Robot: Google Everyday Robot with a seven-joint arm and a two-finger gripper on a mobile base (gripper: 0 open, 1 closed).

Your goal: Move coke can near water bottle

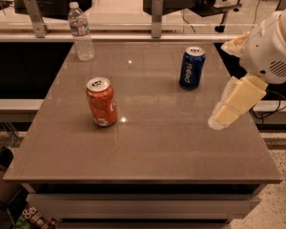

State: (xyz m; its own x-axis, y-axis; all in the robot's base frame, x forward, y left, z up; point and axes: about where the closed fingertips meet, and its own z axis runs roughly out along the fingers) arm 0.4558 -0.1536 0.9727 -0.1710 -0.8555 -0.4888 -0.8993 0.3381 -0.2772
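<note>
The coke can [101,102], orange-red with a silver top, stands upright on the left half of the brown table [148,151]. The water bottle [81,32], clear with a white cap, stands upright at the table's far left corner, well behind the can. My gripper [231,104] hangs from the white arm [271,46] above the table's right edge. It is far to the right of the coke can and holds nothing that I can see.
A blue Pepsi can [191,67] stands upright at the far right of the table, just left of my gripper. A rail with metal posts [156,15] runs behind the table. The floor lies beyond the table's front and right edges.
</note>
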